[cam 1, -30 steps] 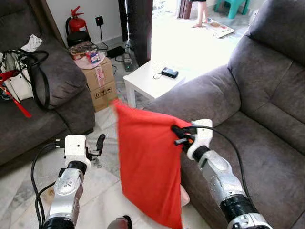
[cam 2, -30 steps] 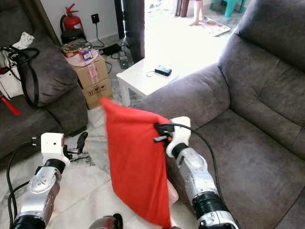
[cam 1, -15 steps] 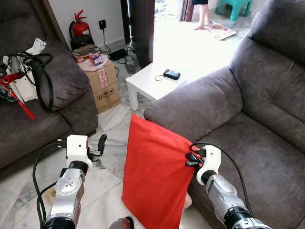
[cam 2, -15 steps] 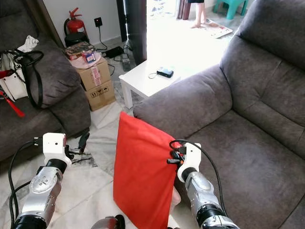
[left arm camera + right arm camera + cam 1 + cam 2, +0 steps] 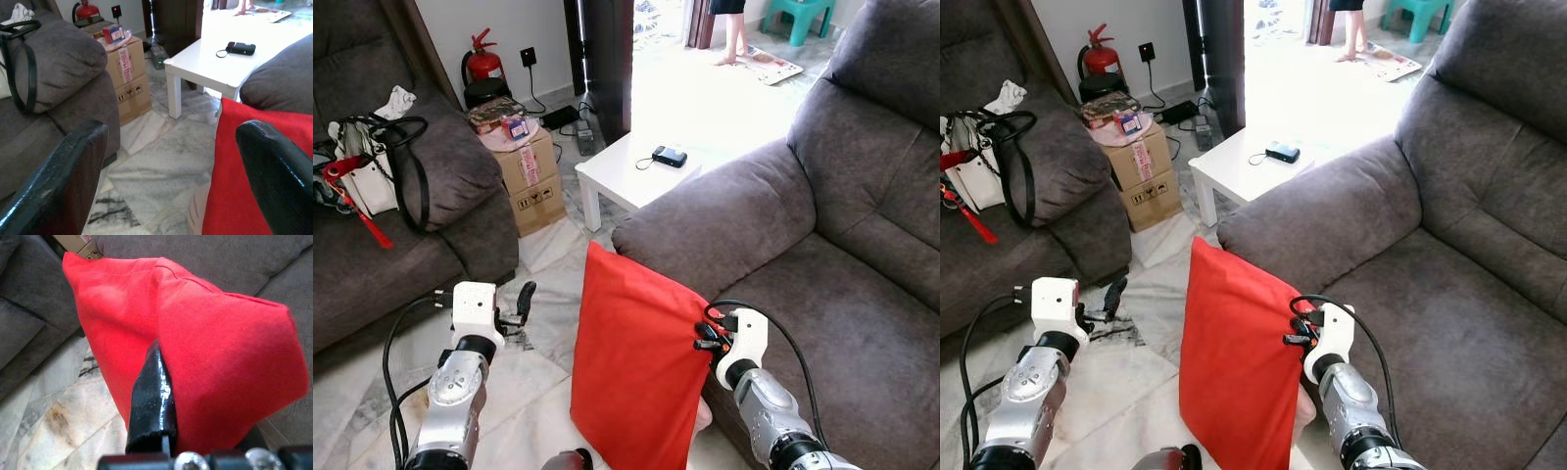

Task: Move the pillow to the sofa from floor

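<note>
Both arms are silver metal tubes with black ribbed joint collars, each ending in a white boxy wrist block. A black cable loops from each block back along the forearm. The left tool [image 5: 521, 297] has two long, black, faintly speckled fingers [image 5: 58, 186]. The right tool [image 5: 703, 334] shows orange-red fittings at its black fingers' base, and silver screw heads below.

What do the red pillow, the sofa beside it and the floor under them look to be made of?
Pillow: matte woven cloth, soft filling; it creases and bulges where the right gripper pinches it. Sofa: grey suede-like or microfibre upholstery, judging by its dull, slightly mottled nap. Floor: glossy pale stone tile, probably marble, with grey veins and straight joints.
</note>
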`<state>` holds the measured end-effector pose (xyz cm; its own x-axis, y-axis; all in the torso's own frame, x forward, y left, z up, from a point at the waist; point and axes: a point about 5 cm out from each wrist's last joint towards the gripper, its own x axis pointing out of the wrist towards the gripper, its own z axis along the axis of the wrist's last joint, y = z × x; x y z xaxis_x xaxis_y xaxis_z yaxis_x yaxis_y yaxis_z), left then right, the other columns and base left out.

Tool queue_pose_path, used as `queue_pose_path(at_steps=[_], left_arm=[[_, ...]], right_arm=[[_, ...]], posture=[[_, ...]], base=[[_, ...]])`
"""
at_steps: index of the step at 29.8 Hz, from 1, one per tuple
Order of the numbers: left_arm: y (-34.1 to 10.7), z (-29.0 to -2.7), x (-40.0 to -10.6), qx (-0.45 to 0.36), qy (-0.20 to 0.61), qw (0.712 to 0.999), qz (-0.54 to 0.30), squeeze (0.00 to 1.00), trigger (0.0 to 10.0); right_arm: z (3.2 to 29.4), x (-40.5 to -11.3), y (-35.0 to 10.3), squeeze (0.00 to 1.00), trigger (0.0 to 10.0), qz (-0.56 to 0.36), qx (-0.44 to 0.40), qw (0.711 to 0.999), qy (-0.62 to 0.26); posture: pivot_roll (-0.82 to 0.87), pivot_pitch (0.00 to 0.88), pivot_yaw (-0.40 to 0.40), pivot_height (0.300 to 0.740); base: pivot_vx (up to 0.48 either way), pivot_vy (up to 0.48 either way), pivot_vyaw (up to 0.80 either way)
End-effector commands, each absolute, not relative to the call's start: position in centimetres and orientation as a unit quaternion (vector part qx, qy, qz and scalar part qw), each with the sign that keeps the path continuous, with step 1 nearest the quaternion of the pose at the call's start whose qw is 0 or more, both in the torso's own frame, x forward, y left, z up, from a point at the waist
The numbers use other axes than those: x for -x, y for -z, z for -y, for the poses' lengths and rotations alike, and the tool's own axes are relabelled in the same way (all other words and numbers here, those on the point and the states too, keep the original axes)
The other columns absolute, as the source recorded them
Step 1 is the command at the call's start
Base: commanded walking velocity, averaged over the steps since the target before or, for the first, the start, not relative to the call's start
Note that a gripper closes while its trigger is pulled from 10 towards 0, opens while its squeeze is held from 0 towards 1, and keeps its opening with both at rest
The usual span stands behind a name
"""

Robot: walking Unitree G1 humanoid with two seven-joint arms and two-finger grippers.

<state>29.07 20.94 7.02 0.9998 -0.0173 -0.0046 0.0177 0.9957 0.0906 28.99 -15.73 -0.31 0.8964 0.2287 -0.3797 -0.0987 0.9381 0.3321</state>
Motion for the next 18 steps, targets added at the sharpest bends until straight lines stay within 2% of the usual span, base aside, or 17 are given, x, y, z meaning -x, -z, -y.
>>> queue_pose_path(at_steps=[1,18], left_arm=[[-6.48,-20.92,-28.77,-0.047,0.013,0.999,-0.011,0.0,10.0],[-6.67,-20.93,-28.84,-0.046,0.009,0.999,-0.008,0.0,10.0]], right_arm=[[16.19,-29.5,-0.39,0.0,10.0,-0.188,-0.148,0.968,-0.082],[16.32,-30.05,-1.0,0.0,10.0,-0.174,-0.146,0.97,-0.083]], posture=[[0.17,0.105,0.017,0.74],[0.17,0.134,0.014,0.74]], base=[[0.0,0.0,0.0],[-0.299,0.0,0.0]])
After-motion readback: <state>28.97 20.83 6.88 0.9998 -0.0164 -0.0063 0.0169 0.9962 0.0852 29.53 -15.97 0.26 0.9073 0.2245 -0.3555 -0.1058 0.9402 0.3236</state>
